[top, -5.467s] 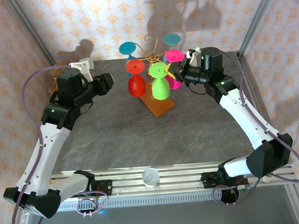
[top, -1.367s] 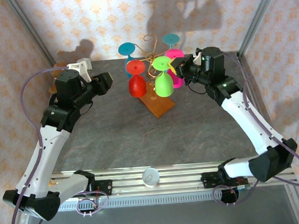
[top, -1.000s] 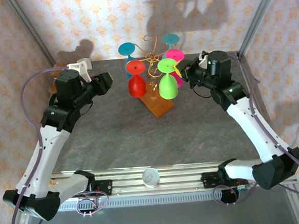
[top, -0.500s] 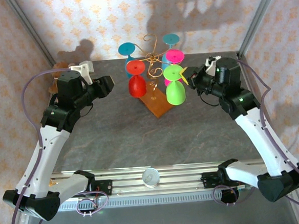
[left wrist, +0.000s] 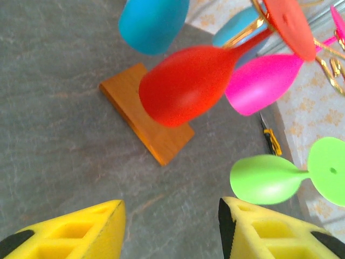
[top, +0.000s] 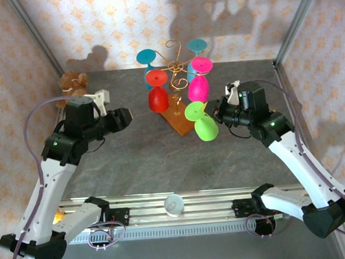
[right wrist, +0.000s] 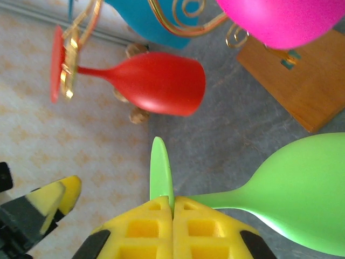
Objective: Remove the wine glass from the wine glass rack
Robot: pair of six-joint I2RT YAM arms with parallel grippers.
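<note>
Right gripper (top: 218, 115) clamped on the green wine glass (top: 205, 126) stem; glass tilted, clear of the wine glass rack (top: 179, 122), at 4 o'clock from its base. Left gripper (top: 126, 118) jaws parted, nothing between (9 o'clock of rack, well apart). Red glass (top: 157, 98) and pink glass (top: 197, 90) hang on rack.

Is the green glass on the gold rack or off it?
Off. The right gripper pinches its stem, holding the green glass apart from the rack.

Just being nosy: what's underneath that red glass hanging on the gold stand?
Grey table and an end of the stand's brown wooden base. The red glass itself covers the base's far corner.
</note>
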